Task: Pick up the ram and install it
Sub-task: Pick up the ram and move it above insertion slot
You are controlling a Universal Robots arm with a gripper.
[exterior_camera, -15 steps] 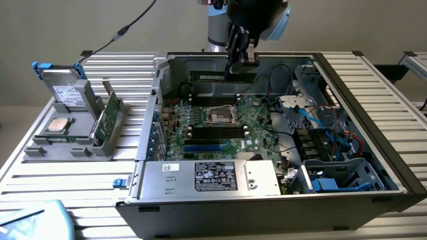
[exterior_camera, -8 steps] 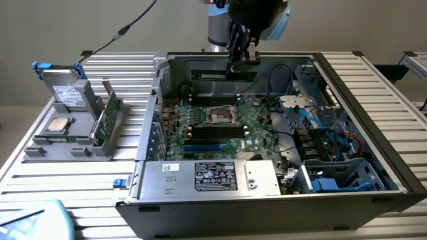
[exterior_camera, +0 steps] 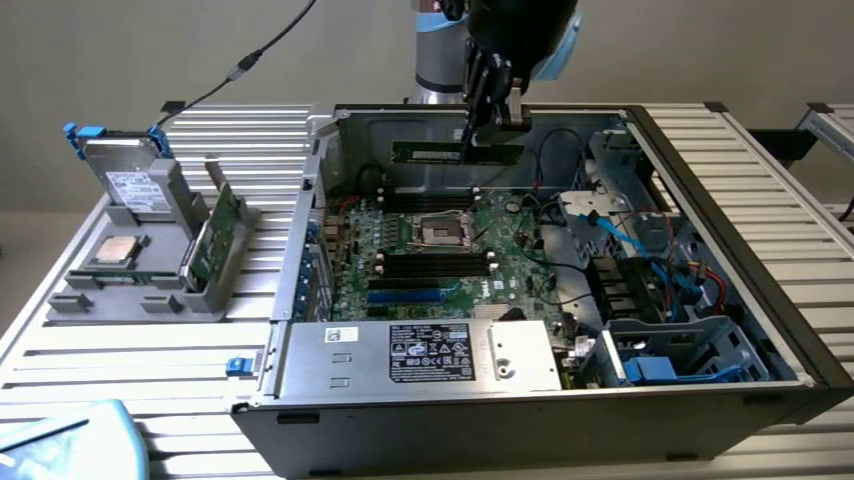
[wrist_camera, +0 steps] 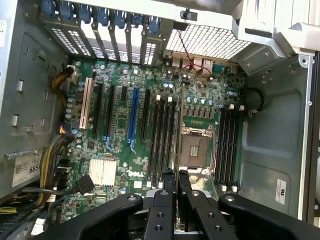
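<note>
The ram (exterior_camera: 441, 152), a slim dark-green stick, hangs level above the motherboard (exterior_camera: 514, 275) inside the open computer case. My gripper (exterior_camera: 483, 135) is shut on it near its middle. In the wrist view the fingers (wrist_camera: 167, 182) pinch the ram (wrist_camera: 179, 125), which shows edge-on as a thin strip. That strip runs between one bank of black memory slots (wrist_camera: 162, 135) and the processor socket (wrist_camera: 195, 147). A second bank of slots (wrist_camera: 227, 140) lies beyond the socket.
The case walls (exterior_camera: 300, 230) surround the board, and a silver power supply (exterior_camera: 441, 355) sits at the front. Cables and drive bays (exterior_camera: 667, 290) crowd the exterior view's right. A grey holder (exterior_camera: 74, 298) outside the case carries a processor chip (exterior_camera: 118, 252), a green bracket card (exterior_camera: 214, 240) and a drive (exterior_camera: 134, 180).
</note>
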